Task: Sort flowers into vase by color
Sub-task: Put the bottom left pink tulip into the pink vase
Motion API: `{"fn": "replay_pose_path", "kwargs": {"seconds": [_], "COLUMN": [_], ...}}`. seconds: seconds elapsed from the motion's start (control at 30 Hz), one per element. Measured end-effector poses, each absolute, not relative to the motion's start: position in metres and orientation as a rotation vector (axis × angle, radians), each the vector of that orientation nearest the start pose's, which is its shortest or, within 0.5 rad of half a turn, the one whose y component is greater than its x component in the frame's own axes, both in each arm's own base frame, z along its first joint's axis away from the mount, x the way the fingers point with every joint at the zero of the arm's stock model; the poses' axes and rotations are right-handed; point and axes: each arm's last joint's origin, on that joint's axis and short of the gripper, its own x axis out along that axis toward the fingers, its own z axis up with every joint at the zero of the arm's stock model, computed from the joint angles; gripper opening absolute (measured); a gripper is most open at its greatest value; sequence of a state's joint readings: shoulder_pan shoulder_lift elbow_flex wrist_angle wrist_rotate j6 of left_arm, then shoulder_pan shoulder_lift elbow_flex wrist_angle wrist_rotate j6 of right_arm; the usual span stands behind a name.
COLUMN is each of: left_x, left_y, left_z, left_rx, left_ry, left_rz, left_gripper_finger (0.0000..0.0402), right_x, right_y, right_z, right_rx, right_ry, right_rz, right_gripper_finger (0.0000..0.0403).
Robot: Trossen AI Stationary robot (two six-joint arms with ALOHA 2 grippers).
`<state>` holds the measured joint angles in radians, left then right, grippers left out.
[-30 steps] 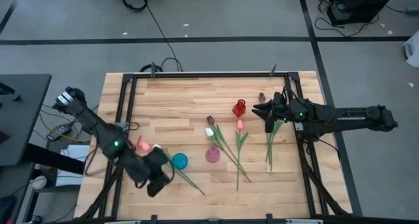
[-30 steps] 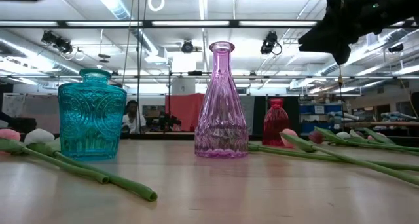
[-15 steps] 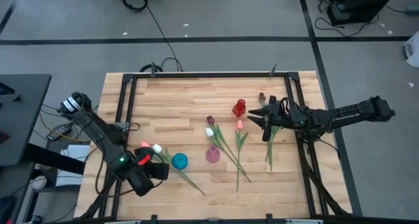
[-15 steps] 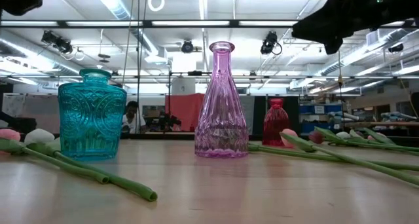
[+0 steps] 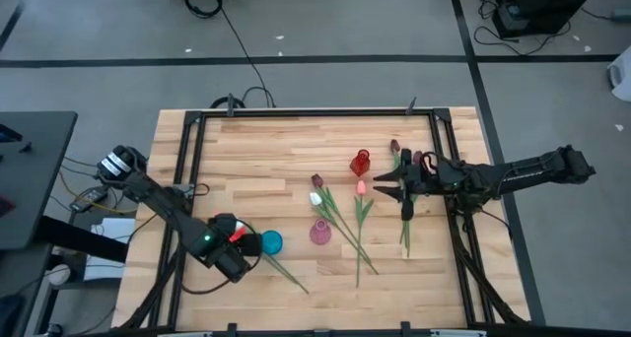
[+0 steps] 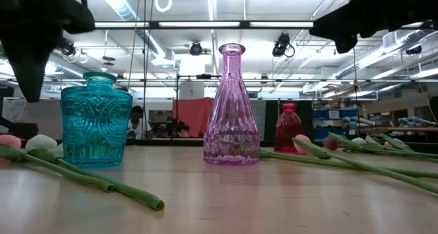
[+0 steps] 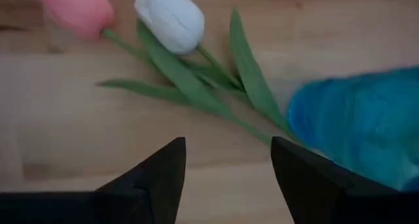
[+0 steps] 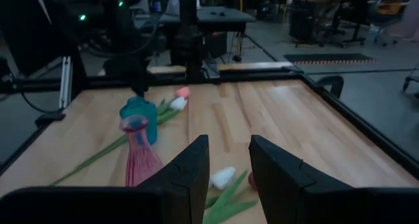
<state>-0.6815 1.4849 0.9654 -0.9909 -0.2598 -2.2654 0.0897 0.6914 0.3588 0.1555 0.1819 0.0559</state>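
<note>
Lower left of the high view: pink and white tulips (image 5: 237,225) lie beside the teal vase (image 5: 269,242), left gripper (image 5: 240,265) hovering over them, fingers spread, empty. Risk: closing low could catch both stems or knock the vase. Mid-frame, more tulips (image 5: 340,211) lie near the pink vase (image 5: 319,232) and red vase (image 5: 360,163). Right gripper (image 5: 386,187), fingers apart, holds nothing.

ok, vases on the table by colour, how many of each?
Teal vase: 1
Pink vase: 1
Red vase: 1
Total: 3 vases
</note>
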Motion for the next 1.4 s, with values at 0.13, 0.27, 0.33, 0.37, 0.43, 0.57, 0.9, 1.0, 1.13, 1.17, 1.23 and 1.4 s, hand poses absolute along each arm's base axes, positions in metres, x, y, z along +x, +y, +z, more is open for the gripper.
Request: {"fn": "replay_pose_path", "kwargs": {"seconds": [0.13, 0.27, 0.33, 0.37, 0.43, 0.57, 0.9, 1.0, 1.13, 1.17, 1.23, 1.4], "left_x": [0.192, 0.184, 0.177, 0.175, 0.170, 0.163, 0.151, 0.149, 0.148, 0.148, 0.148, 0.151], "left_y": [-0.141, -0.134, -0.128, -0.125, -0.119, -0.105, -0.090, -0.088, -0.086, -0.087, -0.087, -0.086], "left_z": [0.186, 0.180, 0.179, 0.178, 0.176, 0.167, 0.145, 0.141, 0.141, 0.140, 0.141, 0.147], "left_rx": [-1.225, -1.252, -1.252, -1.261, -1.273, -1.302, -1.334, -1.334, -1.319, -1.314, -1.299, -1.264], "left_ry": [0.935, 0.930, 0.934, 0.938, 0.943, 0.925, 0.923, 0.927, 0.925, 0.917, 0.909, 0.856], "left_rz": [1.156, 1.146, 1.159, 1.161, 1.166, 1.190, 1.208, 1.219, 1.230, 1.225, 1.214, 1.215], "left_gripper_finger": [0.0217, 0.0209, 0.0207, 0.0207, 0.0207, 0.0206, 0.0179, 0.0139, 0.0056, 0.0033, 0.0013, 0.0016], "right_x": [0.162, 0.162, 0.162, 0.162, 0.162, 0.162, 0.163, 0.163, 0.163, 0.163, 0.163, 0.163], "right_y": [0.010, 0.011, 0.012, 0.012, 0.012, 0.012, 0.012, 0.012, 0.012, 0.012, 0.012, 0.012], "right_z": [0.231, 0.231, 0.231, 0.231, 0.231, 0.231, 0.231, 0.232, 0.232, 0.232, 0.232, 0.232], "right_rx": [0.025, 0.030, 0.032, 0.032, 0.032, 0.025, 0.015, 0.015, 0.011, 0.009, 0.008, 0.008], "right_ry": [0.175, 0.184, 0.184, 0.184, 0.184, 0.179, 0.176, 0.173, 0.172, 0.172, 0.172, 0.172], "right_rz": [-0.089, -0.029, -0.008, -0.005, -0.002, -0.001, 0.002, 0.002, 0.003, 0.003, 0.003, 0.003], "right_gripper_finger": [0.0123, 0.0123, 0.0123, 0.0123, 0.0123, 0.0123, 0.0123, 0.0123, 0.0123, 0.0123, 0.0123, 0.0123]}}
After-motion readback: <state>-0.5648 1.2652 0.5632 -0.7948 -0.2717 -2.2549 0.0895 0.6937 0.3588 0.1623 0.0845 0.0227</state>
